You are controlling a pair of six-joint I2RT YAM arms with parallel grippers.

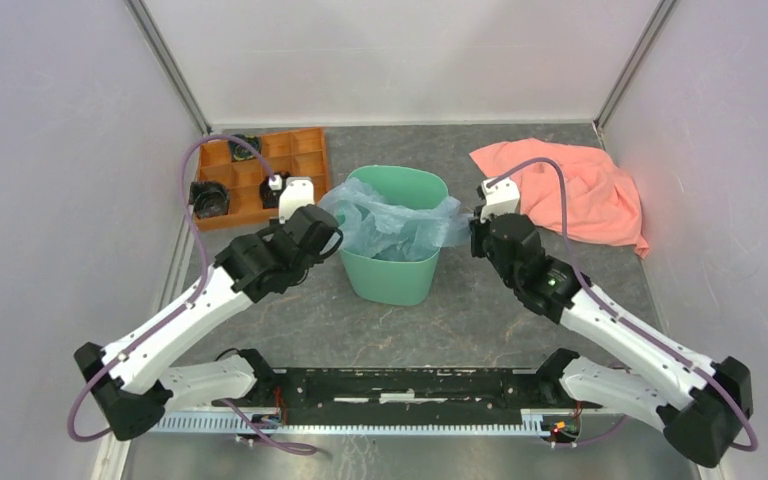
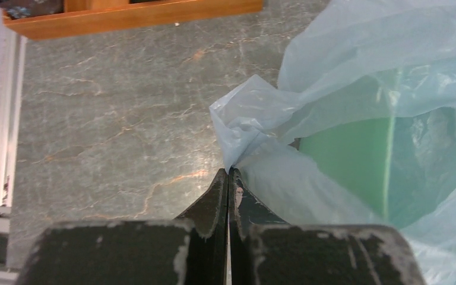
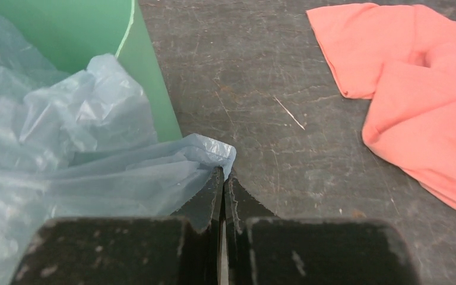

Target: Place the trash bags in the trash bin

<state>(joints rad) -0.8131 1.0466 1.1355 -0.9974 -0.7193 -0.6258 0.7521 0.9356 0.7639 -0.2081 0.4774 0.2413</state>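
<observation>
Translucent pale blue trash bag (image 1: 392,222), crumpled across the mouth of the mint-green trash bin (image 1: 392,280), about mid-table. Left corner of the film pulled out past the bin's left rim and pinched between the closed tips of the left gripper (image 2: 228,178). Right corner drawn out over the right rim and clamped the same way in the right gripper (image 3: 224,181). Both pairs of jaws pressed together on thin plastic, just beside the bin's walls. Toward the far left corner, an orange compartment tray (image 1: 312,165) with dark items (image 1: 210,198) in some cells. Toward the far right corner, a salmon-pink cloth (image 1: 580,195), rumpled, flat on the grey marbled table (image 1: 460,320).
</observation>
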